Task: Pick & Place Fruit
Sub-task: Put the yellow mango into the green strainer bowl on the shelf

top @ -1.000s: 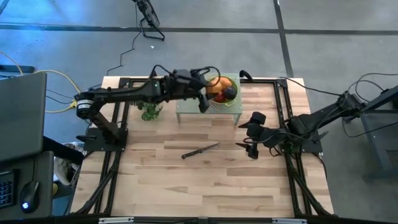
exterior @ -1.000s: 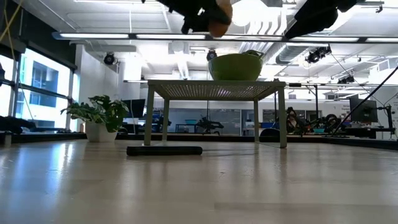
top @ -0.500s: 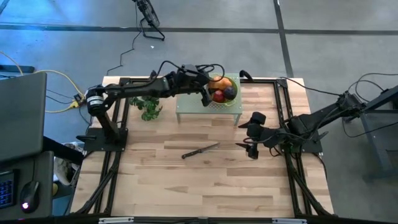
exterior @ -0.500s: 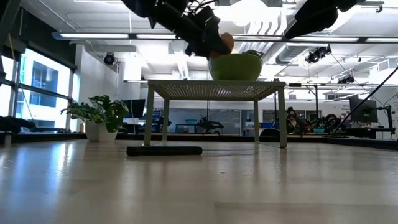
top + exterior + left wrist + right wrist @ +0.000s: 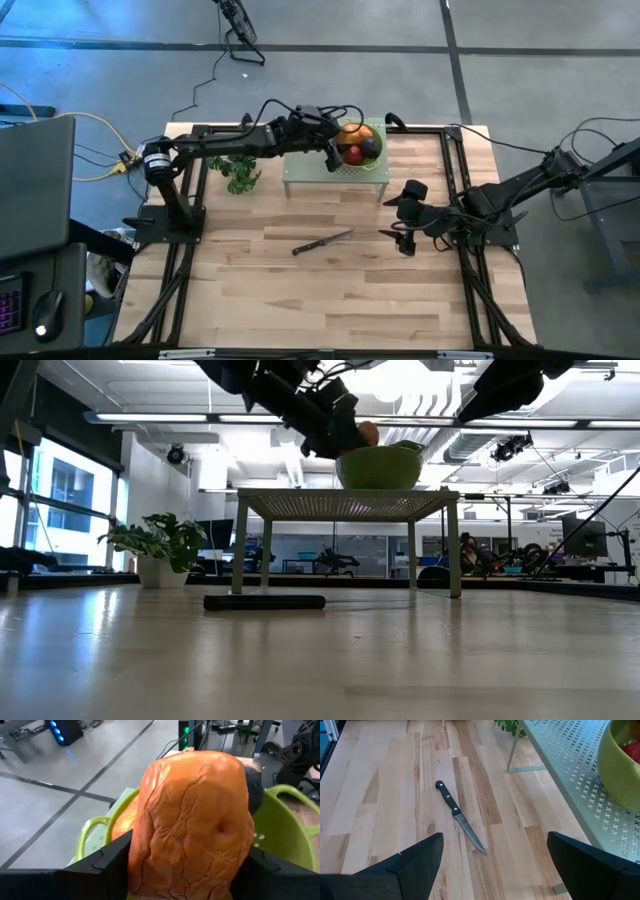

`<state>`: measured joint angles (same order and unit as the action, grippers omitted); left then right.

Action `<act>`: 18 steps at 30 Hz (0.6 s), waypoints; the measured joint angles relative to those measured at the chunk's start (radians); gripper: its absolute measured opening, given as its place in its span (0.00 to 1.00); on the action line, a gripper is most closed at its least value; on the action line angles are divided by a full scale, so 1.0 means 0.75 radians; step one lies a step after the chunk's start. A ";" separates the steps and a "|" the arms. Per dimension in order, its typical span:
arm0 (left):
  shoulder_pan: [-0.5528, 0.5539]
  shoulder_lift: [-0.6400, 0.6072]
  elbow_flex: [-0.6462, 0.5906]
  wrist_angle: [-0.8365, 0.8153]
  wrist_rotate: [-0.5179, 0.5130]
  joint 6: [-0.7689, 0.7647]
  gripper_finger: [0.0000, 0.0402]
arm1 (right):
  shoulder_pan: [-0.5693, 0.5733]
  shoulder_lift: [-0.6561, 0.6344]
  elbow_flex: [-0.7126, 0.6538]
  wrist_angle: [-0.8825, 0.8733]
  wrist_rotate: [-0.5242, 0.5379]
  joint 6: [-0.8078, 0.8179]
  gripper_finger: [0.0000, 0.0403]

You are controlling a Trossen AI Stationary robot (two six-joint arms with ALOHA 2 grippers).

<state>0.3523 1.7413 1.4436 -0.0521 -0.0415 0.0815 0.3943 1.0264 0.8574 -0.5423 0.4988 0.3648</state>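
My left gripper (image 5: pixel 333 152) is shut on an orange oblong fruit (image 5: pixel 195 815) just over the left rim of a green bowl (image 5: pixel 377 130). The bowl stands on a pale green perforated stand (image 5: pixel 320 178) at the table's far edge. In the bowl lie another orange piece (image 5: pixel 352 132), a red one (image 5: pixel 352 155) and a dark purple one (image 5: pixel 370 148). In the low view the held fruit (image 5: pixel 368 432) shows just above the bowl (image 5: pixel 378 468). My right gripper (image 5: pixel 404 232) is open and empty right of the table's middle. My left gripper pinches the orange fruit by its two opposite sides (image 5: pixel 142 845) between its two fingers (image 5: pixel 107 860). The fingers slant down from the table's left toward the bowl. The fruit sticks out past the fingertips, over the bowl's rim (image 5: pixel 285 815); whether it touches the fruit below, I cannot tell.
A slim dark knife (image 5: pixel 322 242) lies on the wooden table near its middle and also shows in the right wrist view (image 5: pixel 460 817). A leafy green bunch (image 5: pixel 240 176) stands left of the stand. The near half of the table is bare wood.
My left gripper has carried the orange fruit down and toward the bowl, from higher up above the bowl's left side to the bowl's rim. Most of this happened in the first half second; since then it has barely moved.
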 joint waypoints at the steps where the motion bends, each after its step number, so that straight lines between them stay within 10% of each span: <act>1: 0.000 0.003 0.000 -0.005 0.006 0.000 0.62 | 0.000 0.000 0.000 0.000 0.000 0.000 0.87; 18: 0.001 0.003 0.002 -0.007 0.014 -0.043 0.78 | 0.000 0.000 0.000 0.000 0.000 0.001 0.87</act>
<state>0.3534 1.7439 1.4451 -0.0571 -0.0307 0.0491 0.3943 1.0264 0.8577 -0.5423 0.4988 0.3656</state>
